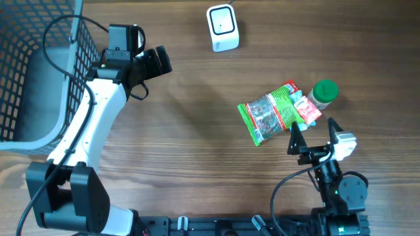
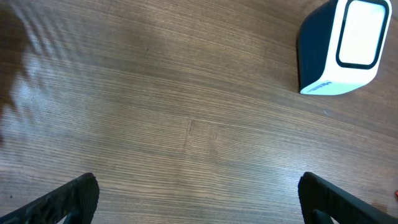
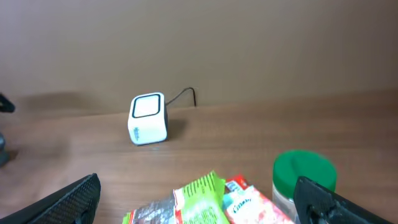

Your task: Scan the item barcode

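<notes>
**Markings.** The scanner (image 1: 222, 27) is a small rounded cube with a white front and top, dark side panels and a dark-bordered window on its upper face. A short line of print runs along its lower front edge in the left wrist view, but it is too small to read. The green packet (image 1: 269, 113) and the red packet (image 1: 306, 109) both carry dense printed graphics; no word on either is legible.

**Materials and shapes.** Both packets are glossy, crinkled film pouches. They lie flat and overlap at one edge. The jar (image 1: 323, 94) has a round green lid over a pale body and stands upright, touching the red packet. The table (image 1: 197, 151) is brown with a straight wood grain. A grey plastic basket (image 1: 26, 78) occupies the left corner. A thin dark cable leaves the rear of the scanner.

**Grippers.** The left gripper (image 1: 163, 62) hangs over bare wood near the scanner, jaws spread wide and grasping nothing. The right gripper (image 1: 314, 132) sits just beside the packets, fingers fully apart and empty.
</notes>
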### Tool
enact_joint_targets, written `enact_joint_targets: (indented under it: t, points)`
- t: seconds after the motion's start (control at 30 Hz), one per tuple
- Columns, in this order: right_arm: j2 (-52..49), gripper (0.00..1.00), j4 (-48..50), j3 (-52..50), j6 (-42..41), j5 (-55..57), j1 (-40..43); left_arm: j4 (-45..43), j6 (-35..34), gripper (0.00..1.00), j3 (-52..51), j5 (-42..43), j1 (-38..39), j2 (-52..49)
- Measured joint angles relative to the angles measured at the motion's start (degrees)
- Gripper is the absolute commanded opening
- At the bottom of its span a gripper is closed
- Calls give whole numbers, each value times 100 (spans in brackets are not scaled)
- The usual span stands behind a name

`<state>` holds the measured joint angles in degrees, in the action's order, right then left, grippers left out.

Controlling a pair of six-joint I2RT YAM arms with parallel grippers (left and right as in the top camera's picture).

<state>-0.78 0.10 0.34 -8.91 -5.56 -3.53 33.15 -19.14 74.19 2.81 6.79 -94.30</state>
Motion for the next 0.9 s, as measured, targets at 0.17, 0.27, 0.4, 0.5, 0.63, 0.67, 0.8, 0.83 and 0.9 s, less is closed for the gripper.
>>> enact_joint_targets:
  t: [0.17,0.27,0.4,0.5,0.63,0.67,0.8,0.83,0.9]
  points:
    - [0,100,7,0,302,-48,0,0,0,100,0,0,0,0]
    - [0,100,7,0,319,-48,0,2,0,100,0,0,0,0]
    - [0,100,7,0,319,-48,0,0,0,100,0,0,0,0]
    - [0,100,7,0,319,-48,0,0,0,100,0,0,0,0]
    - [0,100,7,0,319,-48,0,188,0,100,0,0,0,15]
    - [0,100,7,0,319,-48,0,282,0,100,0,0,0,63]
    - [0,100,7,0,321,-50,0,584,0,100,-22,0,0,1392]
    - [4,100,9,0,319,-50,0,575,0,100,-20,0,0,2072]
    - [4,100,4,0,319,-68,0,566,0,100,-9,0,0,3300]
